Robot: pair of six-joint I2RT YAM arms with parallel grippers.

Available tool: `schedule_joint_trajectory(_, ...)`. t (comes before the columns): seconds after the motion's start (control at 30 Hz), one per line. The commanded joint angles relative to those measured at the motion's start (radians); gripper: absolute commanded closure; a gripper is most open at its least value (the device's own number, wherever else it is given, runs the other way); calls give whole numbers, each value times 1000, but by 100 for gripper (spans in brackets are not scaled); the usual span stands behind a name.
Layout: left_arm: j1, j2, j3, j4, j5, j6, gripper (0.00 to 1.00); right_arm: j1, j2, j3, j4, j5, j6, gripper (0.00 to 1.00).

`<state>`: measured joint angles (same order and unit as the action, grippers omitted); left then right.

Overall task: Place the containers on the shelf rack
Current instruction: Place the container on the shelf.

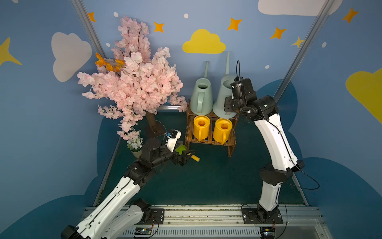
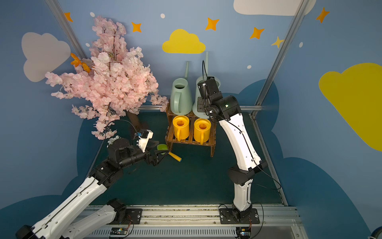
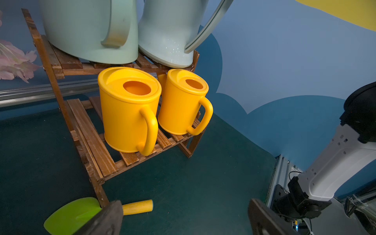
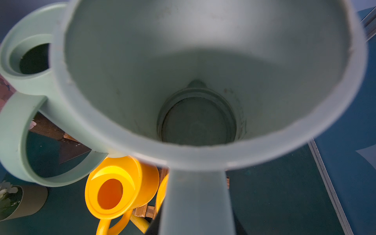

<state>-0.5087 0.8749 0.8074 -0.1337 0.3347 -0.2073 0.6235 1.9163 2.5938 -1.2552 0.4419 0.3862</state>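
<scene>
The right gripper (image 1: 228,107) sits right of centre in both top views, its jaws drawn narrow onto the loop handle of the held green-grey can (image 1: 222,99). In the right wrist view that flat handle strap runs down to the bottom centre of the frame, with the can's wide round mouth filling the frame above it. The can is pale green-grey plastic, broad at the base and narrowing upward, and its long thin spout rises toward the top of the frame. It is at the right end of the upper tier of the shelf rack (image 1: 231,148), a dark-brown slatted wooden stand. In the left wrist view it looks tipped, with part of its underside showing. Whether it rests fully on the slats I cannot tell.

Just left of it on the same tier stands the second green-grey can (image 1: 201,97), upright, with a smaller round hole in its partly covered top. On the lower tier, nearer the bottom of the frame, the two yellow cans (image 1: 201,127) (image 1: 222,130) stand side by side. They are small and round-topped, each with a round fill hole and a loop handle facing the camera.

The left gripper (image 1: 188,157), left of centre, is spread wide and holds nothing. It hangs over the green trowel (image 3: 73,213) lying on the dark table (image 1: 206,182) by the rack's left leg.
</scene>
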Motion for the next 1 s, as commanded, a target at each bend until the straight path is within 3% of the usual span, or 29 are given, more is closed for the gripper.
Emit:
schedule_joint_trajectory(0.0,-3,-13,-7,2,-10,9,0,-1,4,28,26,14,10,83)
schedule_joint_trajectory(0.53,-2,-8,-10,5,-16,2,0,0,-9,29,54,11,9,68)
schedule_joint_trajectory(0.97,-2,-4,-13,12,-63,19,0,8,-93,24,61,16,1,49)
